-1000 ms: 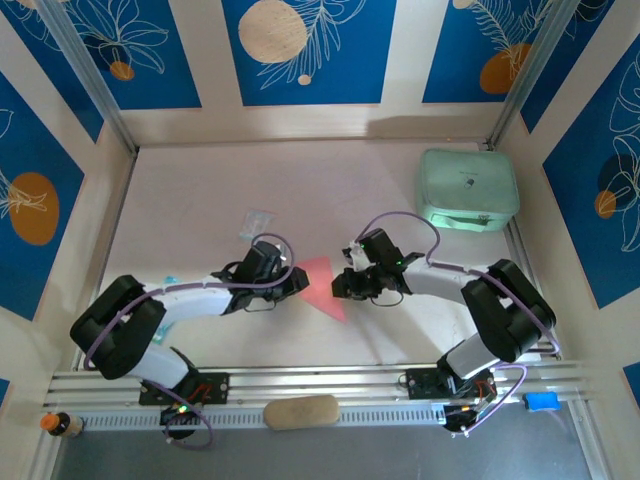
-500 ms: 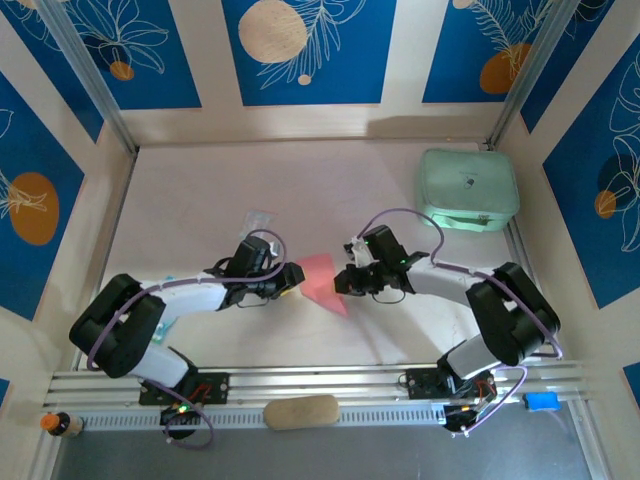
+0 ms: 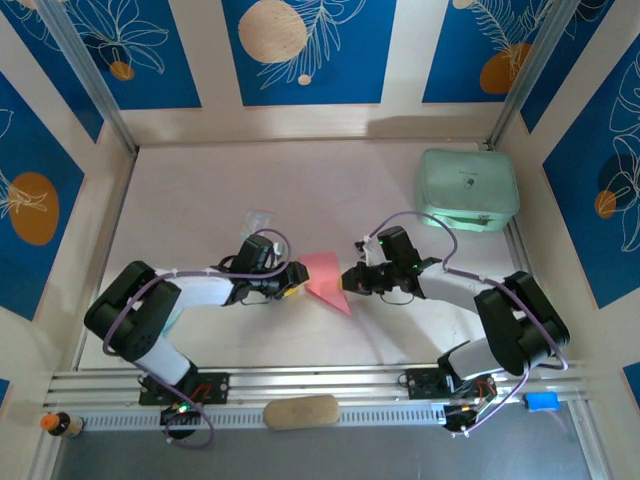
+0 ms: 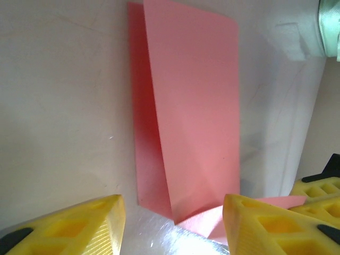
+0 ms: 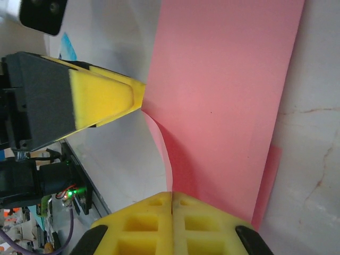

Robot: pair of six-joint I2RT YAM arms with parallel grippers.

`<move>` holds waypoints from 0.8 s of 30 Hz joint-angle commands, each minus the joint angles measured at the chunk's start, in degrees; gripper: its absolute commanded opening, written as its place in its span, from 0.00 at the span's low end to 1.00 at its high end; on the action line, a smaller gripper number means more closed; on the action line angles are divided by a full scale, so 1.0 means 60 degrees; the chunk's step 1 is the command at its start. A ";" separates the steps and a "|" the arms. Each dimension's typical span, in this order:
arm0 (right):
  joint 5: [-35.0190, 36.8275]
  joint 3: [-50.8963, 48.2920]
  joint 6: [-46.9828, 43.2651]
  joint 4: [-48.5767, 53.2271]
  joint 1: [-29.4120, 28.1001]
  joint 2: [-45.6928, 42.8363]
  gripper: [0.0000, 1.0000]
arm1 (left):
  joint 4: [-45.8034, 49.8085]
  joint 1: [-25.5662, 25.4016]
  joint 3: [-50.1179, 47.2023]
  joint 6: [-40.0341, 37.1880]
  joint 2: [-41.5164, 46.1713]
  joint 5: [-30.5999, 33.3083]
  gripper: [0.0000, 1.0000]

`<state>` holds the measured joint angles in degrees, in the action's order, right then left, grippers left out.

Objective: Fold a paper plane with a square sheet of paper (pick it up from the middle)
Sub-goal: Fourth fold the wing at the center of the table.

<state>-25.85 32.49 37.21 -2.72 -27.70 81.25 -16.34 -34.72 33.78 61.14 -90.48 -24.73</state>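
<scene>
Tan and oblong, a soft pad [image 3: 300, 412] lies at 6 o'clock on the near rail, between the arm bases. Both arms reach low and inward, elbows bent outward. Mid-table lies the salmon-pink folded sheet of paper [image 3: 325, 280]. At its 9 o'clock the left gripper [image 3: 292, 281] has its jaws apart, gripping nothing. At 3 o'clock the right gripper [image 3: 347, 283] is pinched tight on the paper's edge. A mint-green rounded case [image 3: 468, 189] sits far off at 2 o'clock.

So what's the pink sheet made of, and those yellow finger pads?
Pink sheet: thin paper, matte; it holds a sharp crease and curls at one edge. Yellow pads: probably foam or soft rubber, dull, with moulded square hollows.
</scene>
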 commanded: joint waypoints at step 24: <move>0.0150 -0.0151 -0.0326 0.0589 0.0225 -0.0372 0.11 | -0.1715 0.0105 0.0282 0.0753 -0.0778 -0.0034 0.10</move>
<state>-26.63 31.38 36.88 -2.44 -26.48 80.29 -24.88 -34.70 35.57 65.87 -95.44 -26.26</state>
